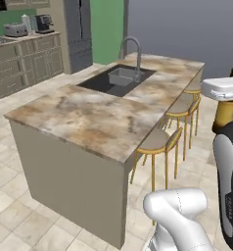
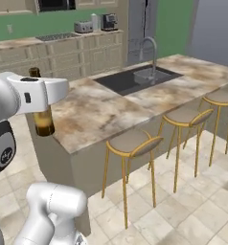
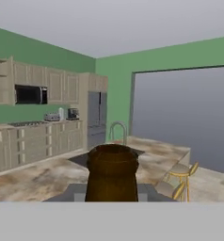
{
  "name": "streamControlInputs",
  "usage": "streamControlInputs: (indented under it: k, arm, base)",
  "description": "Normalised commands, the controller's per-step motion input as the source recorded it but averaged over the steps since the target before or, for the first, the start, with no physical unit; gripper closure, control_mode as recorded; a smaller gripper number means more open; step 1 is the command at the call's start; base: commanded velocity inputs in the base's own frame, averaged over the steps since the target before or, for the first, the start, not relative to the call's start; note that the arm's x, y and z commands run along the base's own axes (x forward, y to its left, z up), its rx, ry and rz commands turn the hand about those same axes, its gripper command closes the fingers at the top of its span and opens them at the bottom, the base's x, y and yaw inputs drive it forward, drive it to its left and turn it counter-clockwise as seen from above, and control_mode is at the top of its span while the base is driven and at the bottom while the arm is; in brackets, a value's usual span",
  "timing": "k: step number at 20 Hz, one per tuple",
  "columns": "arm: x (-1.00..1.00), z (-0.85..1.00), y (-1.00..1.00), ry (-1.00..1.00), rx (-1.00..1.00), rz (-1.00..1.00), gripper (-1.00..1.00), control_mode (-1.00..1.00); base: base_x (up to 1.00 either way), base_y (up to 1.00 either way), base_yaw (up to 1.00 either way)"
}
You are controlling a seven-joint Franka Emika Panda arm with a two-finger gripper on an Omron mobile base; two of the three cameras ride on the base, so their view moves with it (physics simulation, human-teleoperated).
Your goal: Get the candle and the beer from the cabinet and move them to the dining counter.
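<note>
Listing by size, largest first: counter (image 1: pixel 79 117), marbled stone top, dark sink (image 1: pixel 116 78) and steel tap (image 1: pixel 132 54) near its middle; three stools (image 2: pixel 130 143) along one side; beer (image 2: pixel 43 122), amber bottle, upright, clasped in my gripper (image 3: pixel 112 190) in the air just beside the counter's near corner.

The end effector (image 2: pixel 39 98) grips the beer (image 2: pixel 42 120) upright, beside the near-left corner of the counter (image 2: pixel 101 112); three stools (image 2: pixel 130 143) line its right side.
</note>
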Motion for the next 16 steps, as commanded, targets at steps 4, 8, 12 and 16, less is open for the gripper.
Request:
streamControlInputs:
  k: [4,8,12,16]
  arm:
    - [0.00,0.00,0.00,0.00,0.00,0.00,1.00,1.00]
    - [0.00,0.00,0.00,0.00,0.00,0.00,1.00,1.00]
    - [0.00,0.00,0.00,0.00,0.00,0.00,1.00,1.00]
    - [0.00,0.00,0.00,0.00,0.00,0.00,1.00,1.00]
  base:
    - [0.00,-1.00,0.41]
    - [0.02,-1.00,0.39]
    - [0.09,-1.00,0.47]
    - [0.15,-1.00,0.47]
